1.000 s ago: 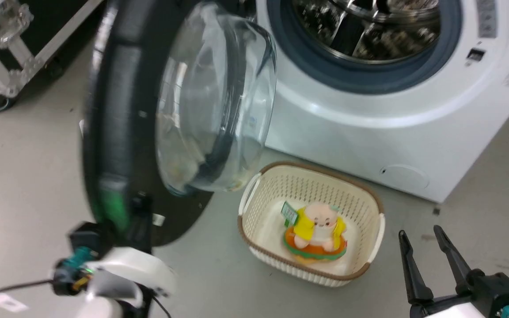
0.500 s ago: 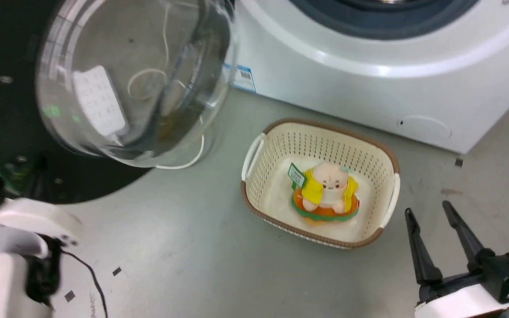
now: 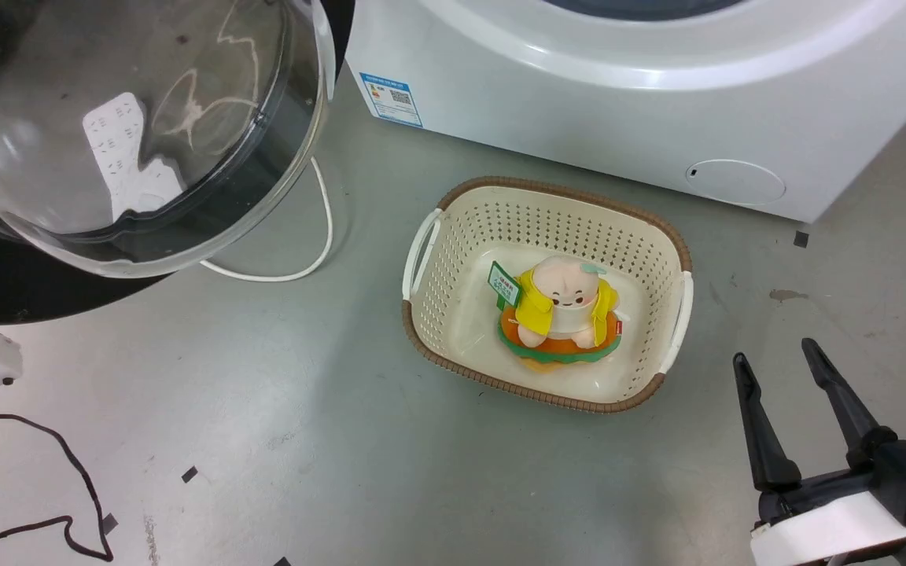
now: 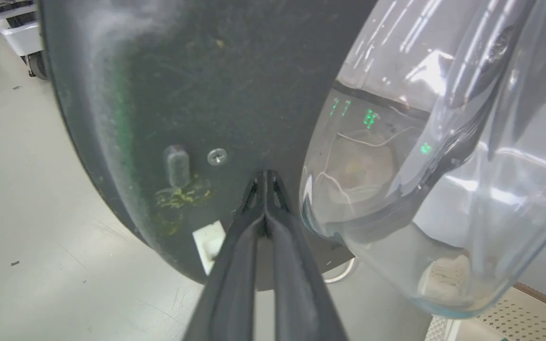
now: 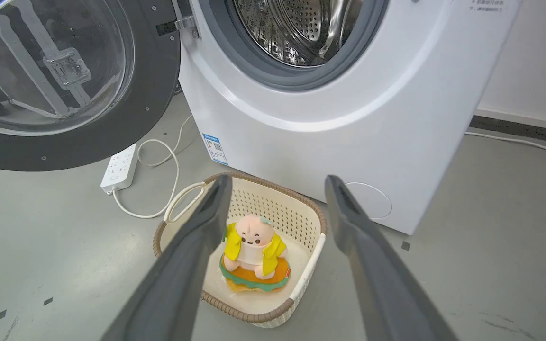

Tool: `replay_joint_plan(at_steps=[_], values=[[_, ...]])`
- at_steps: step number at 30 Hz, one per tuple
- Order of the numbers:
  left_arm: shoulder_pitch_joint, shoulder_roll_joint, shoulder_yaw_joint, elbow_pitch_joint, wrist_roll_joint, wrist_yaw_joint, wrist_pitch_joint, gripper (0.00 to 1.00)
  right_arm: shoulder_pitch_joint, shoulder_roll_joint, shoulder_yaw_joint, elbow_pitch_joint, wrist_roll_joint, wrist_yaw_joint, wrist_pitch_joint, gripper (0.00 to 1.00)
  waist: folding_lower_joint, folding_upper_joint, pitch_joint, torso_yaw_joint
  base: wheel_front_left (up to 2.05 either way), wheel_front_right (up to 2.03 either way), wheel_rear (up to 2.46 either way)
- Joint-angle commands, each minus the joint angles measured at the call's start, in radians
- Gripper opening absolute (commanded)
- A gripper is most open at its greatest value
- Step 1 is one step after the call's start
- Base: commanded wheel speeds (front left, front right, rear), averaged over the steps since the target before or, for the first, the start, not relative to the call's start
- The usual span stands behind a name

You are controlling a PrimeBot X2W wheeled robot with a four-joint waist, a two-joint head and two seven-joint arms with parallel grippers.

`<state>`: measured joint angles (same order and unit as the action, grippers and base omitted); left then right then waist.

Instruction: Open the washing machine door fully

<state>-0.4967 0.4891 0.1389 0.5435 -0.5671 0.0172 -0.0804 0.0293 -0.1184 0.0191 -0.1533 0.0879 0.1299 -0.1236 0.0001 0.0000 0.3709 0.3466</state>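
Note:
The washing machine door [image 3: 20, 299] stands swung out at the upper left of the head view, its clear glass bowl [image 3: 130, 134] bulging toward me. The white washing machine [image 3: 579, 94] runs along the top. In the left wrist view my left gripper [image 4: 266, 176] is shut, its tips against the door's black inner face [image 4: 183, 85] beside the bowl [image 4: 443, 166]. My right gripper [image 3: 774, 352] hangs open and holds nothing at the lower right. The right wrist view shows the door [image 5: 154, 94] wide open left of the steel drum [image 5: 301, 28], beyond my right gripper [image 5: 277, 182].
A cream basket [image 3: 453, 236] with a plush toy [image 3: 563, 310] inside sits on the grey floor before the machine. A white power strip [image 5: 119, 168] and its cable [image 3: 319, 236] lie under the door. A dark cable [image 3: 68, 472] trails at the lower left.
The head camera has tilted down and shifted the whole picture. The door has swung further out to the left, and my left arm has gone with it to the picture's edge. The right gripper stays open.

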Motion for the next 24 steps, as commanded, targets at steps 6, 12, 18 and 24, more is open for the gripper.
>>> replay_joint_plan(at_steps=[6,12,18,24], values=[[-0.013,0.000,-0.021,0.046,0.016,-0.016,-0.055,0.00,-0.023,0.000,-0.007,0.011,0.005,0.001,-0.010,1.00,-0.0001,0.0000,-0.027,-0.009,0.00,0.00,0.00],[0.045,-0.034,-0.080,-0.006,0.062,-0.028,-0.115,0.00,-0.028,0.021,-0.033,0.044,0.004,0.001,-0.037,1.00,-0.0001,0.0000,-0.111,-0.031,0.00,0.00,0.00],[0.142,-0.092,-0.160,-0.153,0.099,-0.045,-0.131,0.00,-0.025,0.047,-0.091,0.073,-0.020,0.001,-0.067,1.00,-0.0001,0.0000,-0.215,-0.072,0.00,0.00,0.00],[0.257,-0.163,-0.233,-0.314,0.129,-0.017,-0.130,0.00,-0.010,0.062,-0.132,0.076,-0.075,0.001,-0.086,1.00,-0.0001,0.0000,-0.302,-0.126,0.00,0.00,0.00]])
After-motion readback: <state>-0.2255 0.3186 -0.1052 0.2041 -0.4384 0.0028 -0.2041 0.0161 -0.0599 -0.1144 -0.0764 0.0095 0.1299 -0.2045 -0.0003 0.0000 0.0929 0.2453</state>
